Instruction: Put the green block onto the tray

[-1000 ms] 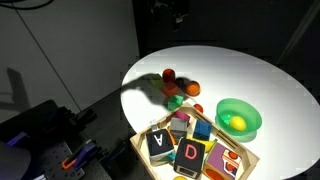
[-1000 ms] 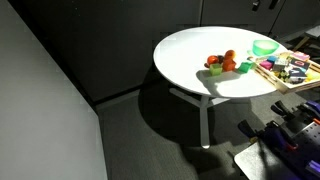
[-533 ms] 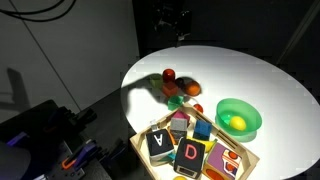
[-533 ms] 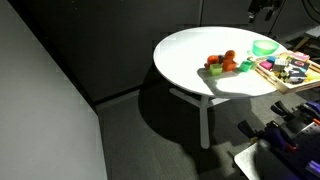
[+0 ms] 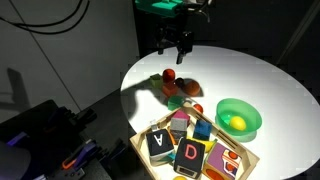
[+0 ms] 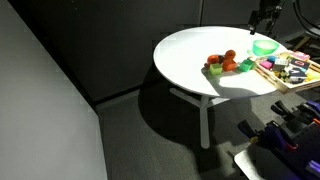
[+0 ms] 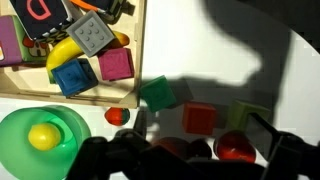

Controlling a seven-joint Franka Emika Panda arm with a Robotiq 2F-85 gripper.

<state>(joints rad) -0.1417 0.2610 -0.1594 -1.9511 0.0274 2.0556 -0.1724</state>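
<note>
A green block [image 7: 157, 95] lies on the white table just outside the wooden tray [image 7: 138, 40]; in an exterior view it shows as a green block [image 5: 176, 100] in a small cluster. A red block [image 7: 200, 118], an olive block [image 7: 250, 115] and a red ball [image 7: 237, 148] lie beside it. The cluster also shows in an exterior view [image 6: 225, 64]. My gripper [image 5: 174, 46] hangs open and empty above the table behind the cluster, also seen in an exterior view [image 6: 265, 15]. Its dark fingers [image 7: 190, 162] frame the bottom of the wrist view.
The tray [image 5: 250, 158] holds several letter blocks and a yellow banana toy [image 7: 65, 50]. A green bowl [image 5: 238, 118] with a yellow ball stands next to the tray. A small red piece [image 7: 118, 116] lies near the bowl. The table edge [image 6: 180, 80] drops to dark floor.
My gripper has come down from the top of the picture into full view above the table's far side. The objects on the table have not moved.
</note>
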